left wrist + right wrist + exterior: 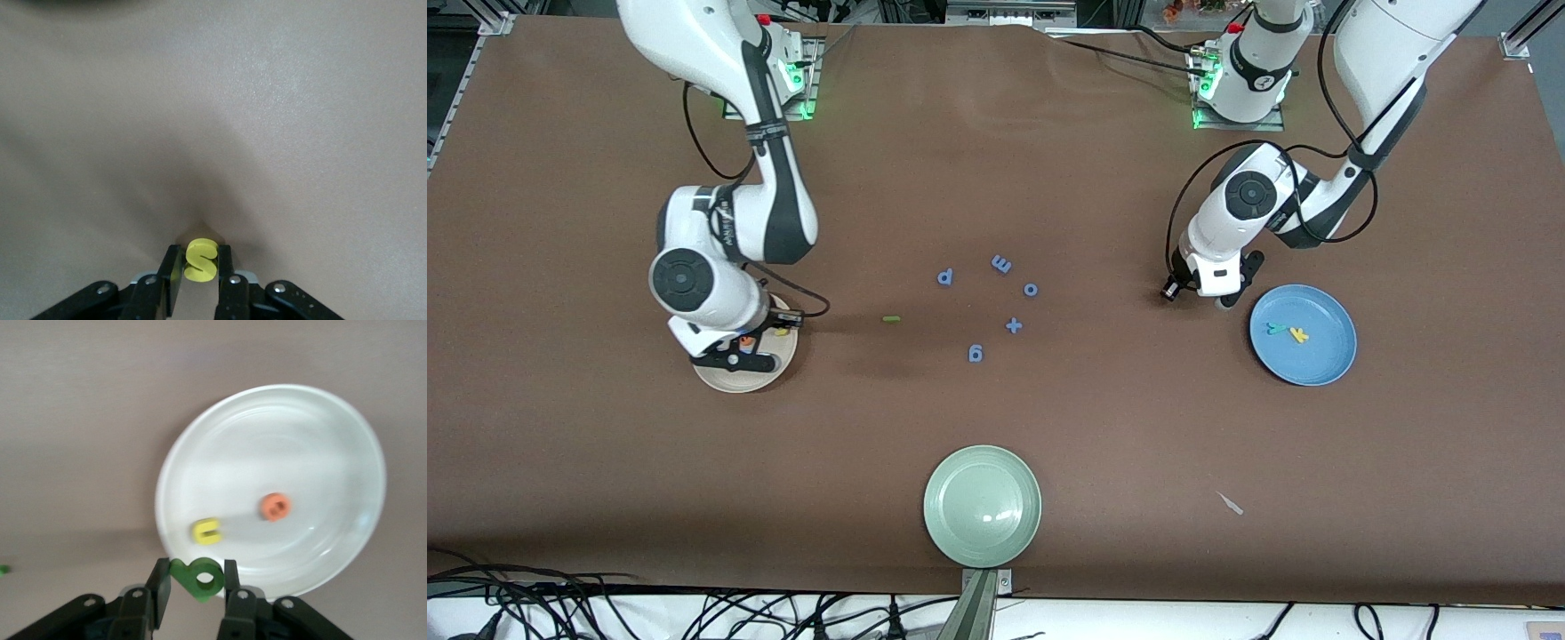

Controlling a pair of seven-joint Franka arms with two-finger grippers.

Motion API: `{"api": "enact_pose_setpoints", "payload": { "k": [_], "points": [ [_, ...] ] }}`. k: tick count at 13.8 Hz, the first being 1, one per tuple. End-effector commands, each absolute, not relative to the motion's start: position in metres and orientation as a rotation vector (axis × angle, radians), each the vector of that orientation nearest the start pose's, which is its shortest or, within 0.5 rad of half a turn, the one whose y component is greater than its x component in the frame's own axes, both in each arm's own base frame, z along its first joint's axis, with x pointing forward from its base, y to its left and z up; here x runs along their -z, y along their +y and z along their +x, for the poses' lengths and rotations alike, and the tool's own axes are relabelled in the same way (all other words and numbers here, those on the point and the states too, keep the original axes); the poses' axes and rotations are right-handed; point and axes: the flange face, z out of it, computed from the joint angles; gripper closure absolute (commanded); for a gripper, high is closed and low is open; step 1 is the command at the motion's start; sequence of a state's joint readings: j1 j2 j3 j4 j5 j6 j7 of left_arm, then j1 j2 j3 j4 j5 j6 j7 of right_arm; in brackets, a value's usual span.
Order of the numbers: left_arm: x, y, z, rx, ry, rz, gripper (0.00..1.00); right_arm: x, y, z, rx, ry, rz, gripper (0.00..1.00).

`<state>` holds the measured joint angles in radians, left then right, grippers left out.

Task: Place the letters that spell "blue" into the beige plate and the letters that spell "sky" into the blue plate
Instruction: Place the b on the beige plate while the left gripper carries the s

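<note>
While my right pincer [193,577] hangs over the beige plate [347,447] rim, clamped on the green b [198,577], I should centre it beside the u [206,531] and e [275,507] before letting go. My left pincer [199,267], beside the blue plate [1325,360], pinches the yellow s [200,260]; lift straight. Writing shows on my right arm besides the letters.

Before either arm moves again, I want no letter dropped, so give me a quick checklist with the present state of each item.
1. Left gripper has the yellow s between its fingers: ok.
2. Right gripper holds the green b: ok.
3. The b is over the beige plate: not ok, only at its rim.
4. Orange e and yellow u in the beige plate: ok.
5. Blue plate has the k and y: ok.
6. Green l plated: not ok.
</note>
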<state>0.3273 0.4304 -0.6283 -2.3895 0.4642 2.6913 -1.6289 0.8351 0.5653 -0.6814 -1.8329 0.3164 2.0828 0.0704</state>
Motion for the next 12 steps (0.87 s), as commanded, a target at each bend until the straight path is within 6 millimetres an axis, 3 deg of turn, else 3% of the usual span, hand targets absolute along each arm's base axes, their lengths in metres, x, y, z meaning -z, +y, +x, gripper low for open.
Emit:
{"api": "enact_pose_setpoints", "payload": {
  "k": [1, 2, 3, 6, 8, 9, 12],
  "points": [
    [-0.174, -0.18, 0.465, -0.041, -1.446, -2.825, 0.87, -0.264, 0.121, 0.608, -0.282, 0.054, -3.194, 0.42],
    [-0.174, -0.18, 0.465, -0.04, -1.446, -2.824, 0.94, -0.264, 0.121, 0.608, -0.282, 0.058, -3.193, 0.32],
    [-0.179, -0.175, 0.47, -0.022, -1.456, -2.824, 0.94, -0.266, 0.122, 0.609, -0.278, 0.065, -3.193, 0.26],
    [-0.2, -0.167, 0.5, 0.021, -1.466, -2.769, 0.94, -0.269, 0.135, 0.608, -0.275, 0.095, -3.188, 0.26],
    [-0.218, -0.152, 0.524, 0.022, -1.475, -2.699, 0.94, -0.275, 0.169, 0.608, -0.244, 0.184, -3.169, 0.26],
    [-0.223, -0.135, 0.535, 0.016, -1.471, -2.684, 0.94, -0.275, 0.187, 0.608, -0.235, 0.263, -3.134, 0.26],
    [-0.236, -0.06, 0.56, 0.022, -1.468, -2.708, 0.94, -0.264, 0.226, 0.602, -0.246, 0.426, -3.026, 0.26]
  ]
}}
